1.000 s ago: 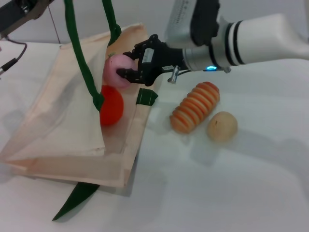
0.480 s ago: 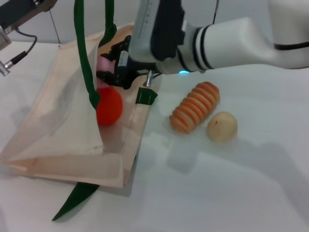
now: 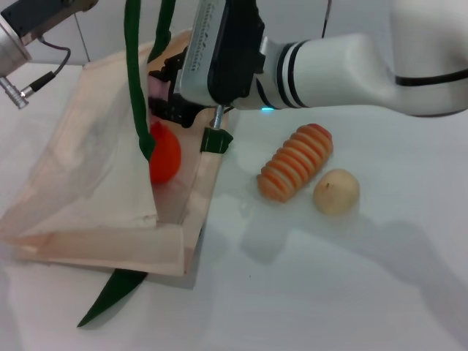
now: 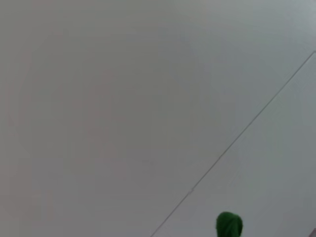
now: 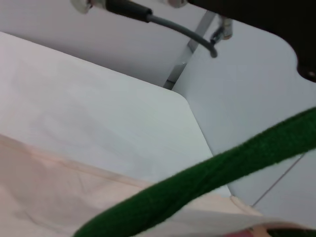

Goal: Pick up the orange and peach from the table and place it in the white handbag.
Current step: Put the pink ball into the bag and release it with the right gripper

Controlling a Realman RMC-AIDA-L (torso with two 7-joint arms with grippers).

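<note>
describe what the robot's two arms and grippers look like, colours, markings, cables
The right arm is glossy white with black rings near the wrist, a light grey and black wrist block bearing small dark lettering, and a small cyan light underneath. Its right gripper is black, with a silver pin hanging beside it. Of the left arm, only a black-and-silver part shows, with a thin black cable ending in a metal plug.

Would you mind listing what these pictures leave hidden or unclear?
- Peach: head view, only a pink sliver shows; the right gripper and green strap cover the rest.
- Right gripper's grip: head view, its fingertips are hidden inside the white handbag.
- Orange: head view, partly behind the strap.
- Left gripper: out of every view; the left wrist view shows mostly blank wall.
</note>
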